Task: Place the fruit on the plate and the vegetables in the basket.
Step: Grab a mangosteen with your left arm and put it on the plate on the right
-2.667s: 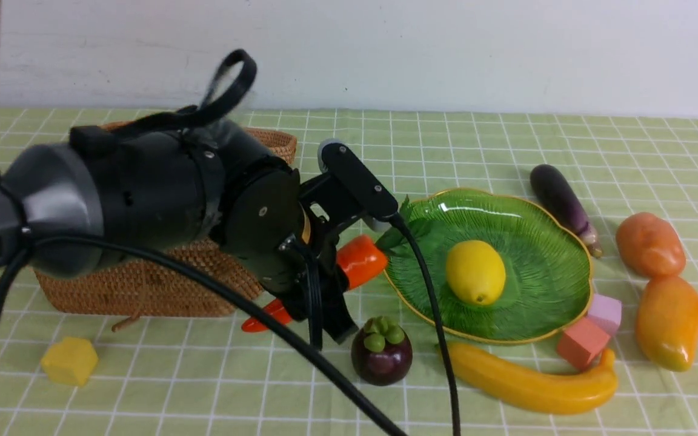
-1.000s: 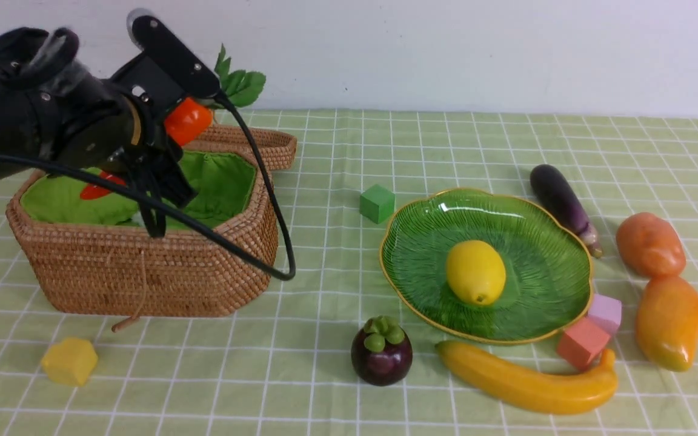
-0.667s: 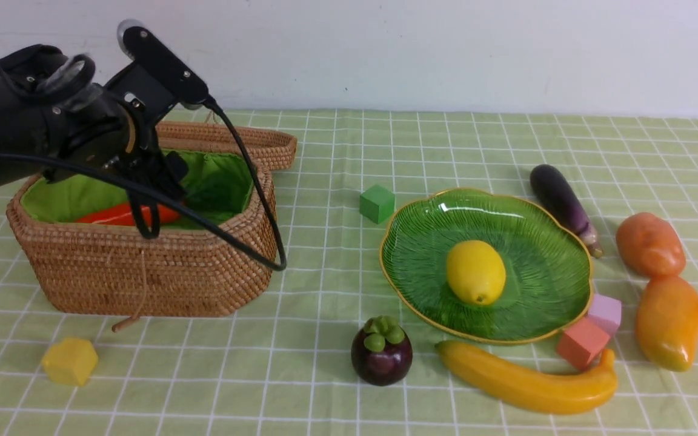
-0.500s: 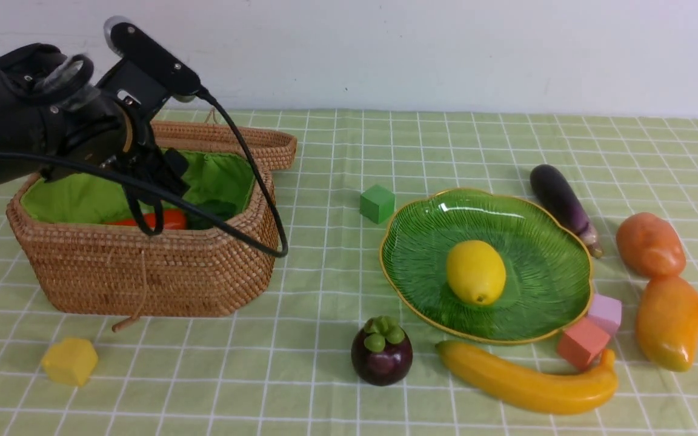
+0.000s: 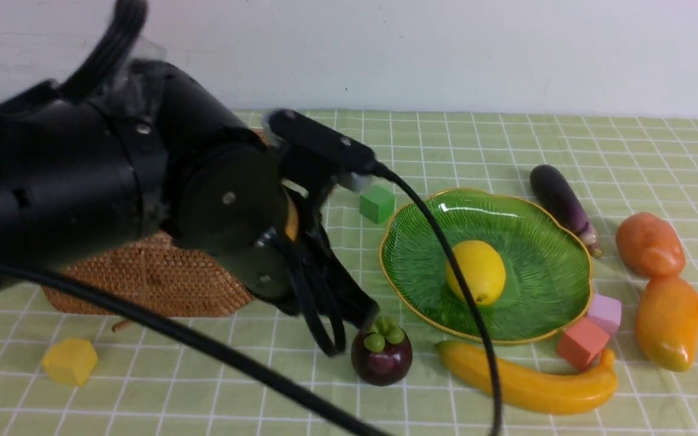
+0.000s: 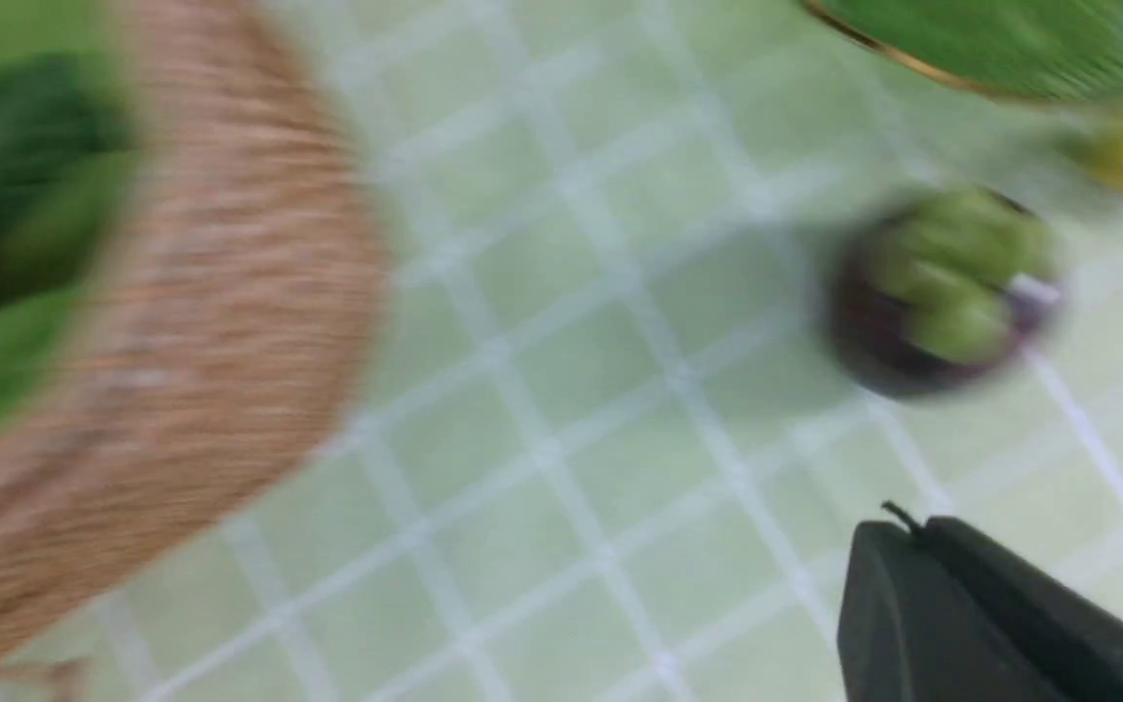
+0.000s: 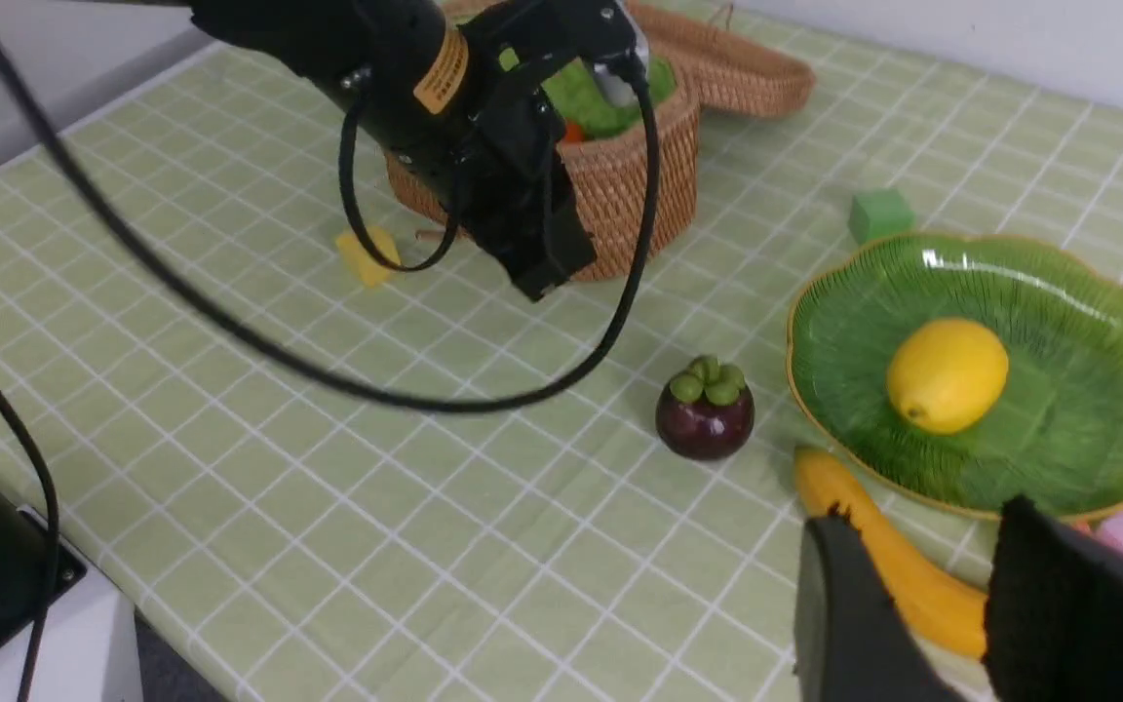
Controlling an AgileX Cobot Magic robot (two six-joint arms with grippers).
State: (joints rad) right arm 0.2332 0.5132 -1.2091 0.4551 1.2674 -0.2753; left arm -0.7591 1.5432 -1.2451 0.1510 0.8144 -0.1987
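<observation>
Lemon on plate, carrot in basket; mangosteen and others on desk. Left tool closed, right tool part-open, both empty.

**Fruit, vegetables and blocks spread across a worktop**

On the worktop, the basket stands at the left with the carrot inside it. The plate lies right of centre and holds the lemon. A middle block sits between basket and plate. Before the plate lie the mangosteen, to the left, and the banana, to the right. At the plate's front right rim sit a rear block and, before it, a front block. The eggplant lies behind the plate's right side. Farther right is the potato, with the mango before it. A lone block lies before the basket's left corner. The left arm crosses before the basket, its tool well above the worktop.
</observation>
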